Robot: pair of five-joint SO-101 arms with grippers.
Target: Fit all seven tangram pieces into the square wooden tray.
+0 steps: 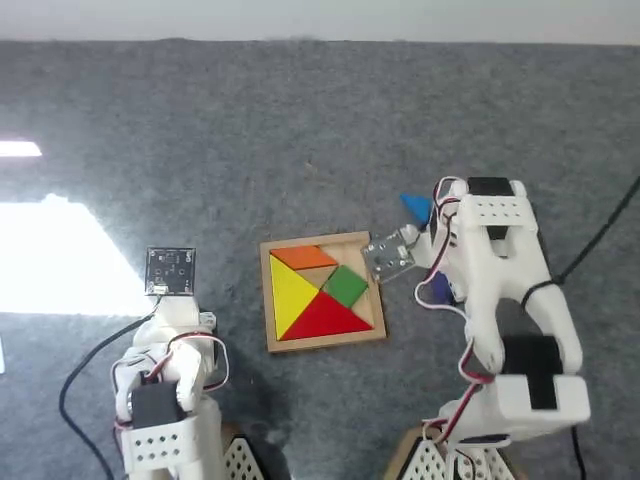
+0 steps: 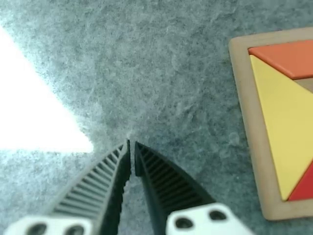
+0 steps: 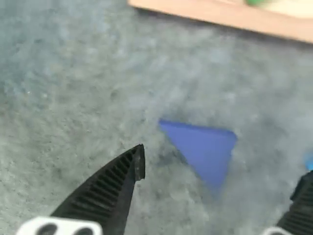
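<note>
The square wooden tray [image 1: 270,300] lies mid-table and holds an orange piece [image 1: 303,257], a yellow triangle [image 1: 288,293], a red triangle [image 1: 325,317] and a green square [image 1: 345,285]. A dark blue triangle [image 3: 205,149] lies on the mat beside the tray edge [image 3: 234,17], between the fingers of my open right gripper [image 3: 220,178], which hovers just above it. Part of that triangle [image 1: 437,288] peeks from under the right arm [image 1: 500,270]. A light blue piece [image 1: 415,205] lies farther back. My left gripper [image 2: 131,147] is shut and empty over bare mat, left of the tray [image 2: 244,98].
Grey felt mat [image 1: 250,130] covers the table. A bright patch of light [image 1: 60,260] falls on its left side. The left arm [image 1: 170,380] stands near the front edge, well away from the tray.
</note>
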